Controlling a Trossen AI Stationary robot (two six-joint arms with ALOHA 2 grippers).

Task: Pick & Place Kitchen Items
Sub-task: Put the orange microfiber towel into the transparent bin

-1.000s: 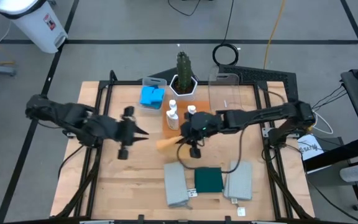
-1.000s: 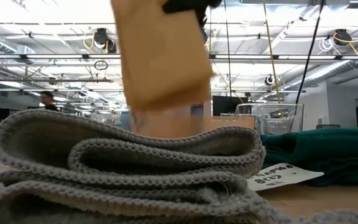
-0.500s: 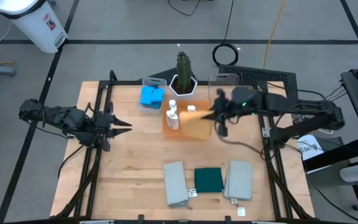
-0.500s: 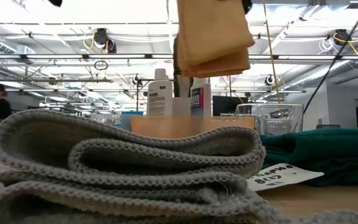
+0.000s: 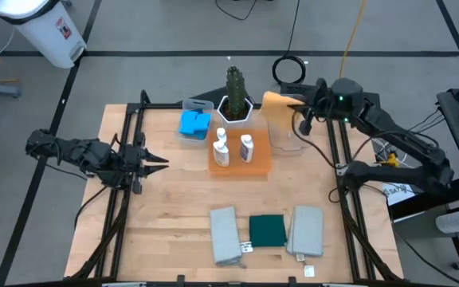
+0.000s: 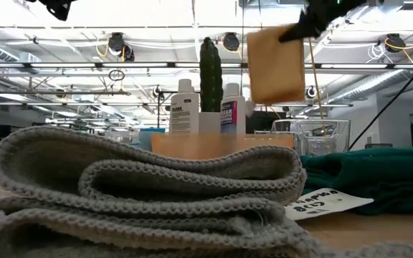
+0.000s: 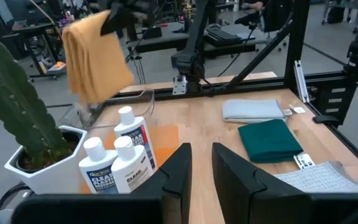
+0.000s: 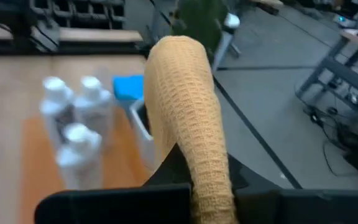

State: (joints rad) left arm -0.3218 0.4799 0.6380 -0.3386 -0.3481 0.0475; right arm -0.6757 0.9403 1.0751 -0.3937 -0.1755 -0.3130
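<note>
High view: right pincer clamped on orange cloth over clear bin; cactus, bottles beside; left pincer nearly together.

Right gripper raised at the table's far side, clamped shut — left gripper waits, nearly closed.

Mid-table is bare wood between the orange tray w/ white bottles and the front row of cloths, so wide room to pass there. Back edge is crowded: blue sponges, cactus, clear bin. Right gripper hangs an orange cloth over the bin; left gripper sits at the left edge.
</note>
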